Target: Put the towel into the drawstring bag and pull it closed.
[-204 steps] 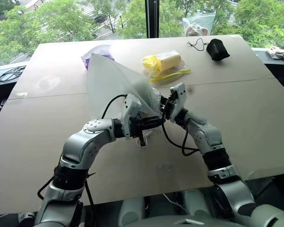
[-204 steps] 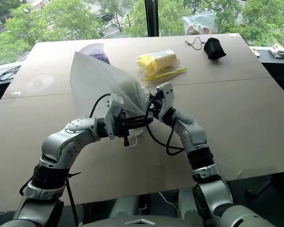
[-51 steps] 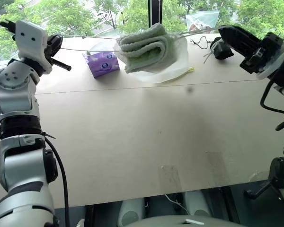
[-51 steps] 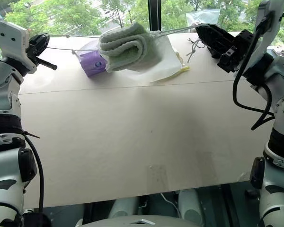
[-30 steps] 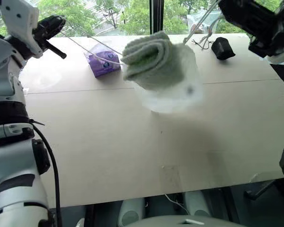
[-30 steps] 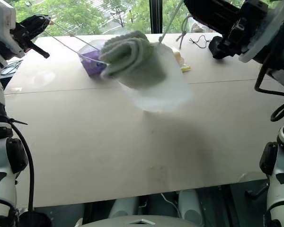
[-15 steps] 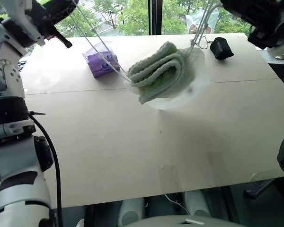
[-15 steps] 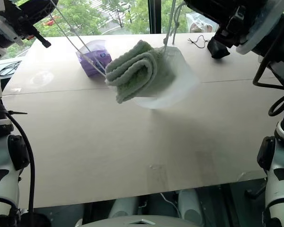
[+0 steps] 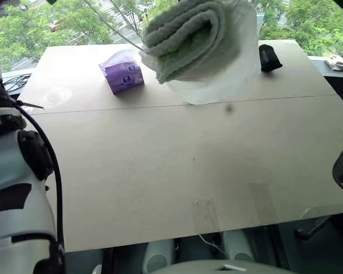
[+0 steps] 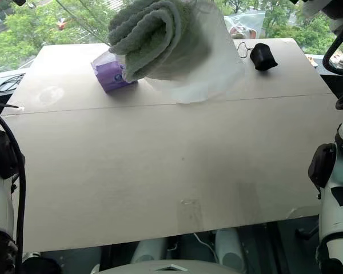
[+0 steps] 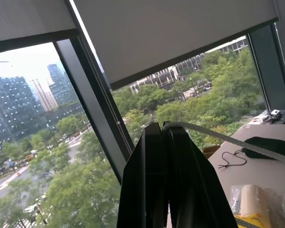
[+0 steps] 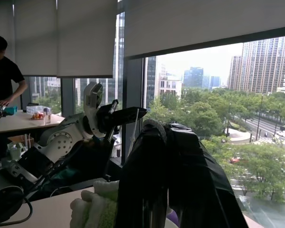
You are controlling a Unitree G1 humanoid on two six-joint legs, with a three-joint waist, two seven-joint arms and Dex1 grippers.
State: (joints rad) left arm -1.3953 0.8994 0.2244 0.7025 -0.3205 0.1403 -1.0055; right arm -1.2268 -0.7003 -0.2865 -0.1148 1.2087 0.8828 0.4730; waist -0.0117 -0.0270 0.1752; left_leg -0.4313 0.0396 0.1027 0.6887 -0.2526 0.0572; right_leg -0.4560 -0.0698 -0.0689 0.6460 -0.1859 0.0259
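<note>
Two white cords [image 9: 111, 23] ran taut from the thin translucent drawstring bag [image 9: 228, 63], which hung above the far half of the smooth tan table [image 9: 177, 171]. Inside sat the thick, fluffy sage-green towel [image 9: 186, 37], folded in a roll. Left gripper [image 11: 162, 130] and right gripper [image 12: 167, 130] were both clenched on cord.

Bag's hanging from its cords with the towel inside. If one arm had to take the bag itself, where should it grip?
Probably the slack fabric of the drawstring bag hanging under the towel, from below on the robot's side. That flap is thin and flat; the towel bulge is thick and rounded, and the cords are taut.
</note>
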